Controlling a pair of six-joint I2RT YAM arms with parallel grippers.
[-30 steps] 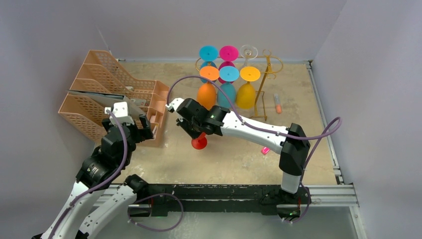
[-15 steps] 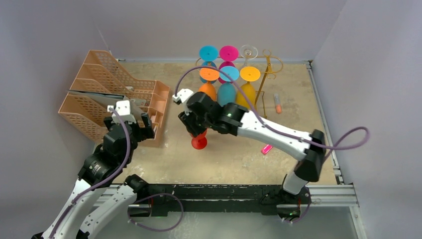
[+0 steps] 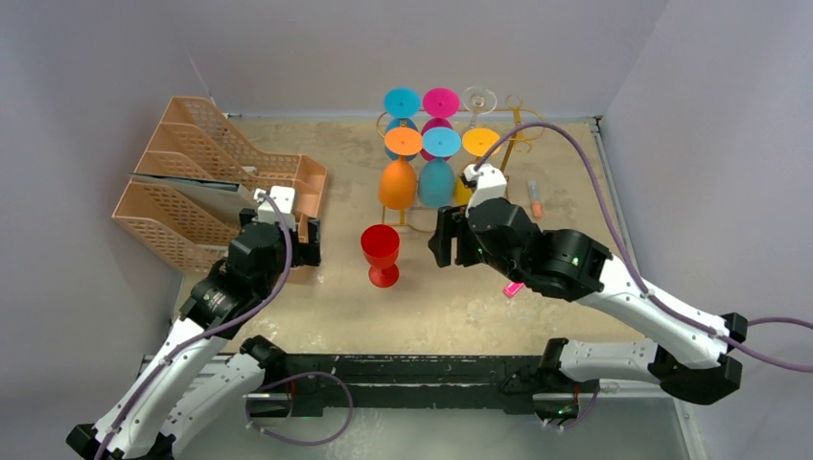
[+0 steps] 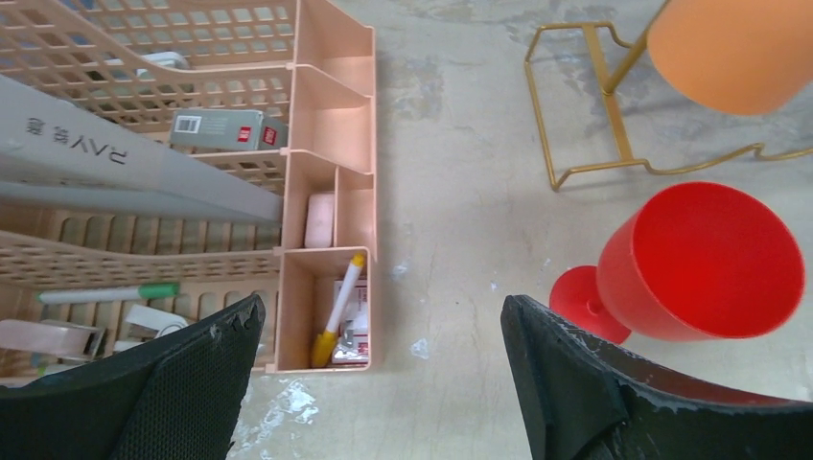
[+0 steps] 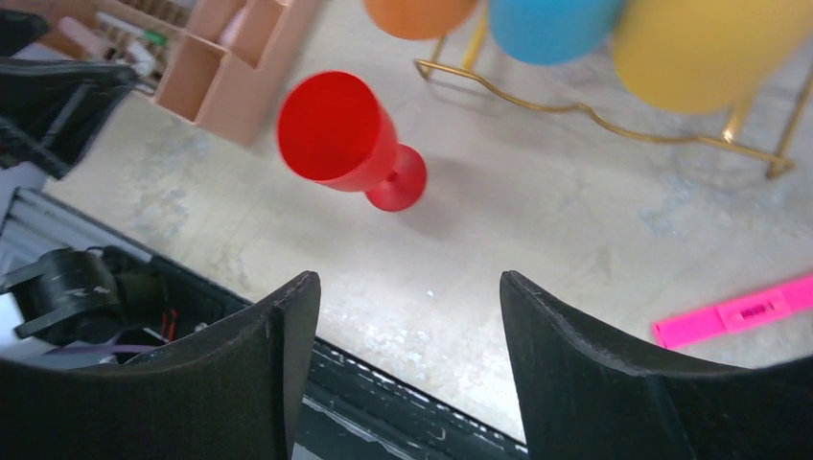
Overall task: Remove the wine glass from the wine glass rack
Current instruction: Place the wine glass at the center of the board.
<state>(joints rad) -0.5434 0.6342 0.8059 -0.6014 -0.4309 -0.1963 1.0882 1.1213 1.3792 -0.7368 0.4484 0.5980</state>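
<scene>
Red wine glass [image 3: 381,251] stands upright on its foot on the table [image 3: 460,307], off the rack and between the two pincers, touching neither.

Nearest the arm bases, the right pincer [image 3: 444,238] sits to the right of the glass and points towards it. Its jaws are spread wide with nothing between them. In its wrist view the glass lies ahead of the fingers and a little to their left, well apart. A pink marker [image 3: 513,288] lies on the table behind this pincer.

The left pincer [image 3: 309,240] is on the other side of the glass, also spread and empty. Peach mesh file trays [image 3: 192,192] sit just beside it on its outer side.

Beyond both pincers stands the gold wire wine glass rack [image 3: 518,120]. An orange glass [image 3: 398,182], a teal glass [image 3: 436,182] and a partly hidden yellow one hang from it upside down. More glass feet show in a row behind them.

Judging by this, the placing step looks finished: the red glass is set down and let go. The next move probably calls for drawing the right arm back without brushing the glass. The bowl is top-heavy on a small foot, so a nudge could tip it.
</scene>
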